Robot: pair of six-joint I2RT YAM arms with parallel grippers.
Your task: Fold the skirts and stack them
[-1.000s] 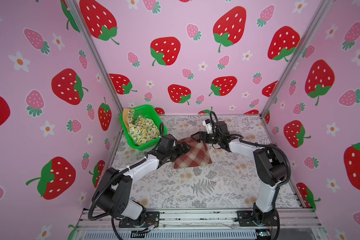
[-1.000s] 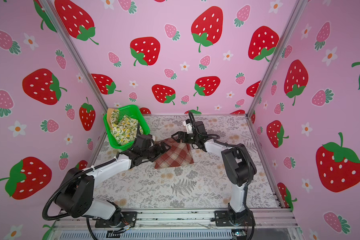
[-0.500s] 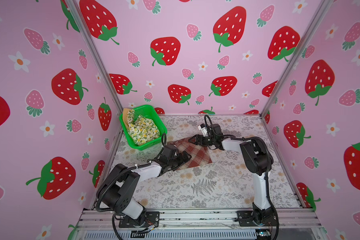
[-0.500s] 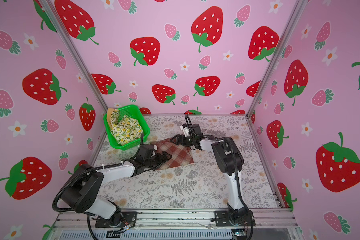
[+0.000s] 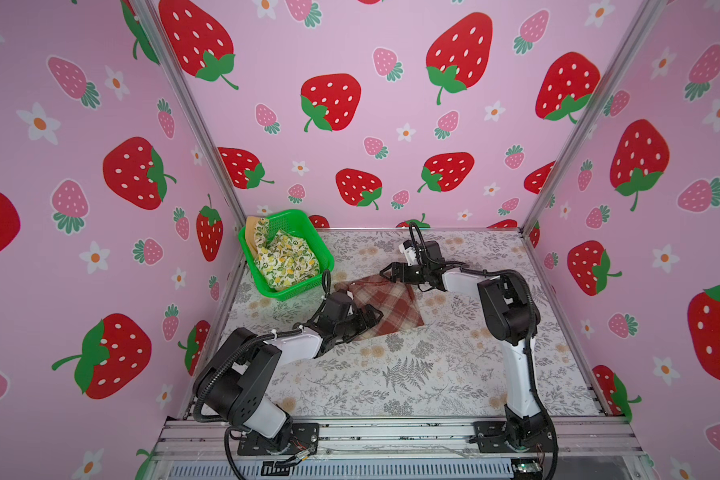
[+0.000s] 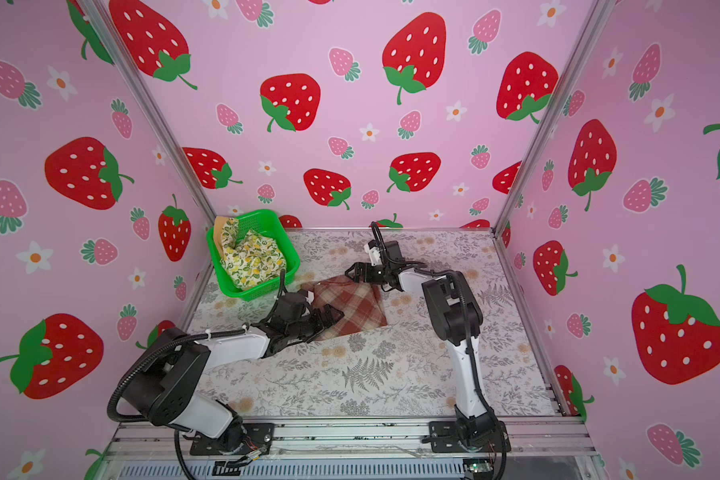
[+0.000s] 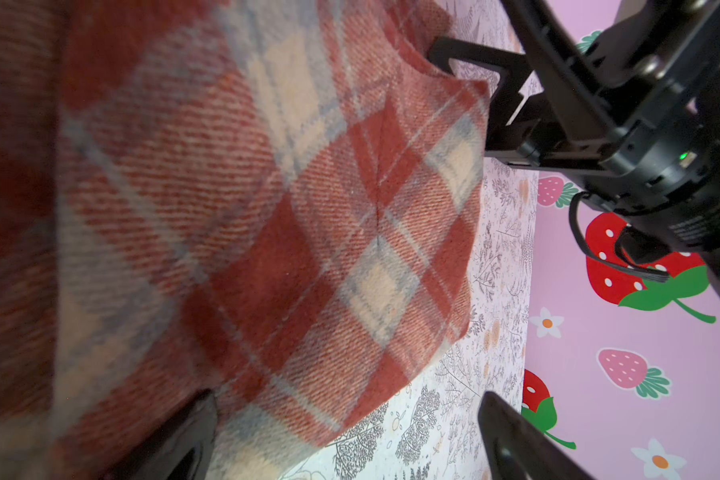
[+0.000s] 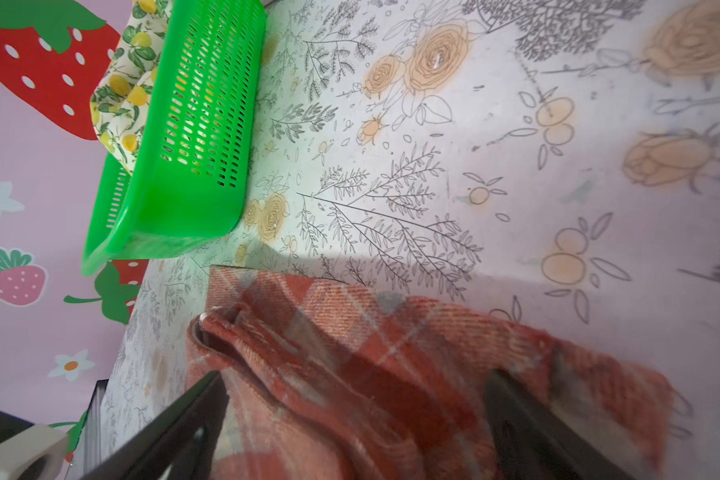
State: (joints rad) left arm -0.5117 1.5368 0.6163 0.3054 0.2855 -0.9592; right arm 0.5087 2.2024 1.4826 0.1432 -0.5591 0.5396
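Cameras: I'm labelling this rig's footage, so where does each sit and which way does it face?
Top views: high at the front, looking down on the table, both arms, the left hand, the right hand, the plaid skirt and the basket.
Left wrist: on the left arm, low over the plaid skirt, facing the right hand; its own fingers show.
Right wrist: on the right arm, facing the basket and lemon skirt across the plaid skirt; its own fingers show.
Shared: every view shows the plaid skirt.

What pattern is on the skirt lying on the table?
The skirt is red-brown and cream plaid, clearest in the left wrist view.
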